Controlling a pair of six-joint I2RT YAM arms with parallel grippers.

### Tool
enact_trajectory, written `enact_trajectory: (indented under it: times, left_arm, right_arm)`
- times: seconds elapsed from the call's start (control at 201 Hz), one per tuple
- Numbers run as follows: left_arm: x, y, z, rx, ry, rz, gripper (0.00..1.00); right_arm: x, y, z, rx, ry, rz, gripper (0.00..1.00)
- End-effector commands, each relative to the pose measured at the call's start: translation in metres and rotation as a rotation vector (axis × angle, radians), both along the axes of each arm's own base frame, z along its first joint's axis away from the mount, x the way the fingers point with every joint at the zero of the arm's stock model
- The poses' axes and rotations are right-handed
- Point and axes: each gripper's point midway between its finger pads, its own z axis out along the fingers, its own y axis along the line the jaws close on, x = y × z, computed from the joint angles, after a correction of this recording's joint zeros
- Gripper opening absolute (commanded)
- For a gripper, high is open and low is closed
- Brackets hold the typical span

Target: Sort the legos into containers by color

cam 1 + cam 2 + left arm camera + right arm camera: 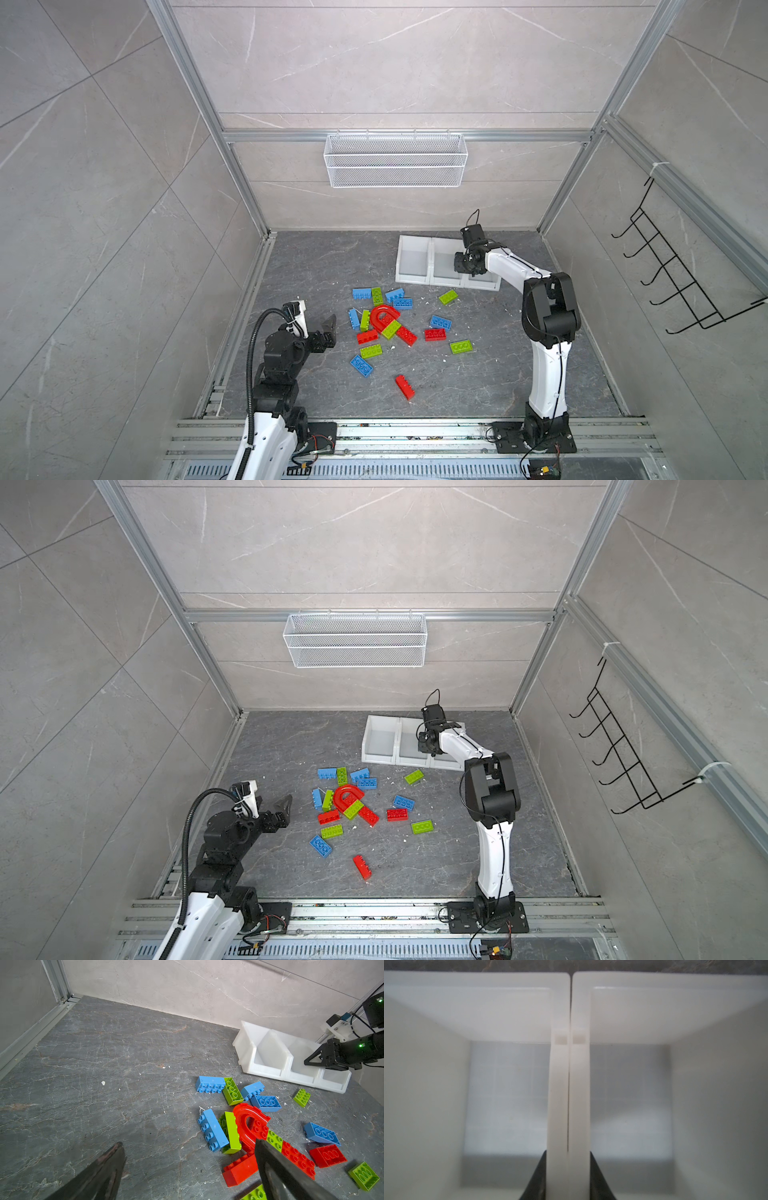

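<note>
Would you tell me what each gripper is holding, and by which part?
The right gripper clamps the containers by the paired walls between two bins; the left gripper holds nothing.

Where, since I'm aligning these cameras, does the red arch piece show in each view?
In a top view: red arch within the brick pile.
In a top view: red arch, same spot.
Left wrist: amid that pile.
Right wrist: not in it.
Shared landmark: white bins, in all four.

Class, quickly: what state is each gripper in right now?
Left gripper: open, holding nothing.
Right gripper: shut on the wall between two white bins.
</note>
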Motion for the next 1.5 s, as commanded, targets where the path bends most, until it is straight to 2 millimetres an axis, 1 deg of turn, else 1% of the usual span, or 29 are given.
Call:
enact_trajectory:
  times: [0.0,0.095,0.154,0.189,0.229,0.249,0.279,0.348,0.378,0.428,0.503,0.542,0.592,0.632,0.712,0.781,0.841,0.886,1.02,1.105,1.234,1.498]
  left_arm:
    - [0.001,0.003,0.005,-0.003,-0.022,0.021,1.0]
    - [0.001,0.003,0.006,-0.004,-0.023,0.022,1.0]
    - [0.001,0.003,0.005,-0.004,-0.021,0.021,1.0]
    - [0.001,0.003,0.005,-0.004,-0.02,0.02,1.0]
    - [0.001,0.003,0.005,-0.004,-0.02,0.02,1.0]
    - [0.001,0.003,0.005,-0.004,-0.021,0.021,1.0]
    - [0.001,0.003,0.005,-0.004,-0.019,0.021,1.0]
    - [0.001,0.003,0.005,-0.003,-0.019,0.022,1.0]
    - [0.001,0.003,0.005,-0.004,-0.022,0.022,1.0]
    - [0.001,0.004,0.005,-0.003,-0.022,0.024,1.0]
    - [0.0,0.004,0.006,-0.004,-0.024,0.027,1.0]
    - [0.0,0.004,0.006,-0.005,-0.026,0.028,1.0]
    - [0.0,0.005,0.007,-0.004,-0.031,0.029,1.0]
    - [0.0,0.005,0.006,-0.006,-0.028,0.031,1.0]
    - [-0.001,0.005,0.007,-0.006,-0.031,0.031,1.0]
    - [-0.001,0.006,0.006,-0.004,-0.031,0.037,1.0]
    - [-0.001,0.007,0.006,-0.005,-0.03,0.044,1.0]
    - [-0.001,0.007,0.006,-0.005,-0.029,0.046,1.0]
    - [-0.001,0.007,0.007,-0.007,-0.032,0.044,1.0]
    - [-0.001,0.007,0.006,-0.006,-0.03,0.043,1.0]
    - [-0.001,0.007,0.006,-0.007,-0.032,0.043,1.0]
    - [-0.001,0.007,0.006,-0.006,-0.03,0.041,1.0]
  right_arm:
    - [-0.017,0.004,0.016,0.015,-0.005,0.037,0.15]
    - [-0.021,0.0,0.02,0.001,-0.027,0.038,0.14]
    - [-0.019,0.0,0.024,-0.014,-0.033,0.054,0.17]
    - [-0.016,0.0,0.028,-0.022,-0.034,0.062,0.23]
    - [-0.014,0.0,0.033,-0.027,-0.035,0.067,0.35]
    - [-0.012,0.0,0.036,-0.029,-0.038,0.071,0.44]
    - [-0.01,0.001,0.041,-0.028,-0.045,0.076,0.5]
    - [-0.006,0.003,0.058,-0.014,-0.08,0.081,0.59]
    - [-0.006,0.004,0.065,-0.009,-0.093,0.082,0.61]
    - [-0.007,0.005,0.082,0.006,-0.125,0.08,0.64]
    - [-0.017,0.007,0.105,0.043,-0.164,0.08,0.66]
    - [-0.03,0.008,0.115,0.075,-0.177,0.083,0.68]
    - [-0.047,0.013,0.12,0.12,-0.19,0.087,0.69]
    - [-0.06,0.015,0.121,0.148,-0.191,0.091,0.7]
    - [-0.091,0.024,0.11,0.177,-0.169,0.116,0.72]
    - [-0.117,0.032,0.094,0.177,-0.131,0.14,0.74]
    - [-0.131,0.04,0.082,0.173,-0.112,0.171,0.77]
    - [-0.136,0.043,0.07,0.162,-0.094,0.189,0.78]
    - [-0.138,0.05,0.033,0.093,-0.001,0.263,0.79]
    - [-0.134,0.058,0.018,0.07,0.031,0.303,0.82]
    - [-0.127,0.059,0.006,0.045,0.041,0.312,0.85]
    - [-0.116,0.066,-0.018,0.029,0.093,0.33,0.86]
